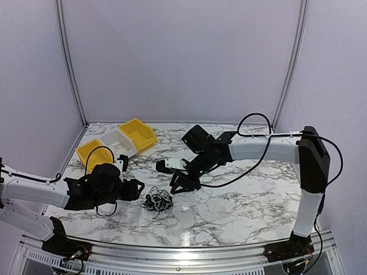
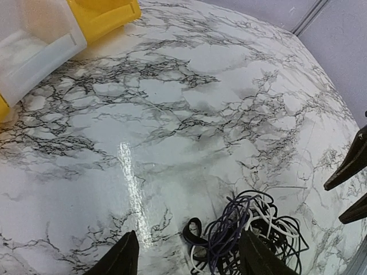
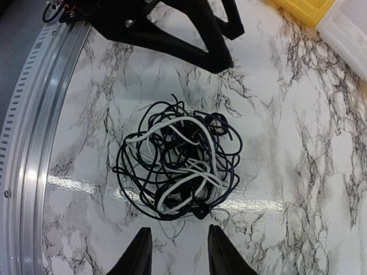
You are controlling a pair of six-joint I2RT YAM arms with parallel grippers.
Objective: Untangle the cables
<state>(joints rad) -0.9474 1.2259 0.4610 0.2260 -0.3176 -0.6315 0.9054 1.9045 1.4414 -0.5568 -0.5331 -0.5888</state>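
The cables (image 1: 157, 200) lie in a tangled clump of thin black, white and purplish wires on the marble table (image 1: 241, 200), between the two grippers. My left gripper (image 1: 137, 189) stands just left of the clump. In the left wrist view that gripper (image 2: 189, 255) is open, with the edge of the cables (image 2: 246, 235) lying low between its fingers and against the right one. My right gripper (image 1: 179, 186) hangs just behind and to the right of the clump. Seen from the right wrist, this gripper (image 3: 179, 252) is open, with the cables (image 3: 178, 166) a little ahead of its tips, untouched.
Two yellow bins (image 1: 137, 134) (image 1: 92, 153) and a white bin (image 1: 117, 143) between them stand at the back left. A metal rail (image 1: 183, 252) runs along the table's near edge. The left gripper's fingers (image 3: 195, 43) show beyond the clump in the right wrist view.
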